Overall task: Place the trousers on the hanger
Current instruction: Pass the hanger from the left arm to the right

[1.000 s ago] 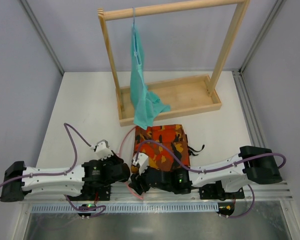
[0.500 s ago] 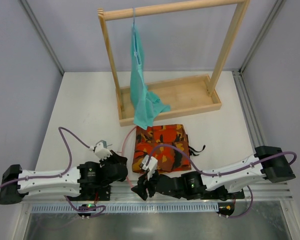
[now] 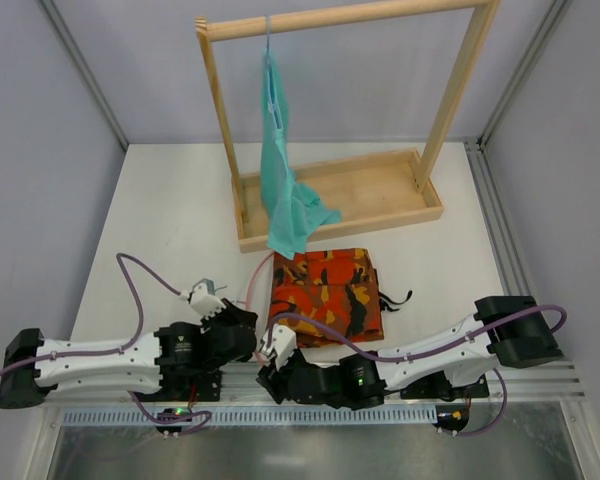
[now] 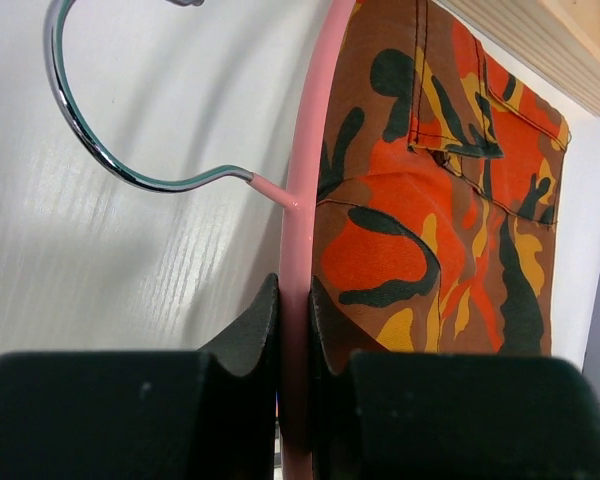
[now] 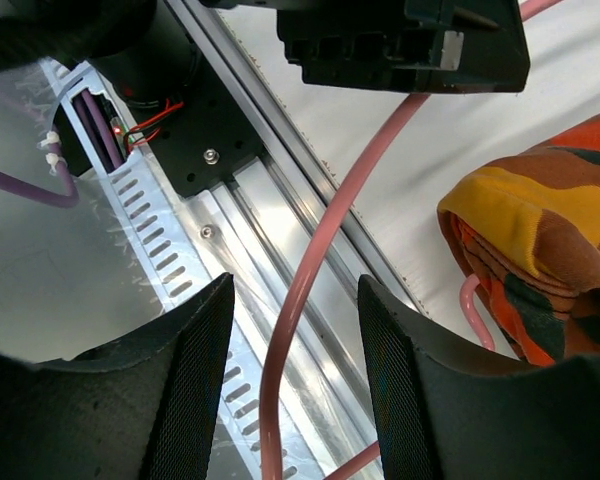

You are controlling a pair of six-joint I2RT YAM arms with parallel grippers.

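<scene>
Left end effector (image 4: pixel 294 300) is pressed together on the straight pink bar of the hanger (image 4: pixel 302 150), its two dark fingers pinching the bar from either side just below the point where the metal hook (image 4: pixel 80 130) joins. That hook curves away to the left over the white worktop (image 3: pixel 170 220). On the other side of the pinched bar, the trousers (image 4: pixel 430 200) lie flat and folded, their camouflage cloth touching the bar along its length.

Right end effector (image 5: pixel 295 285) is spread wide and holds nothing. The hanger's curved pink arm (image 5: pixel 350 190) runs through the gap between its fingers without touching either one. It hovers low over the slotted metal rail (image 5: pixel 270 230) at the near edge of the worktop. The near folded corner of the trousers (image 5: pixel 540 230) lies just to one side, with a short pink loop of the hanger tucked against it.

From above, both end effectors sit close together at the near left corner of the trousers (image 3: pixel 325 295), left (image 3: pixel 242 335) and right (image 3: pixel 272 360). Beyond the trousers stands a wooden rack (image 3: pixel 330 18) on a tray base, with a teal garment (image 3: pixel 280 170) hanging from its top rail.
</scene>
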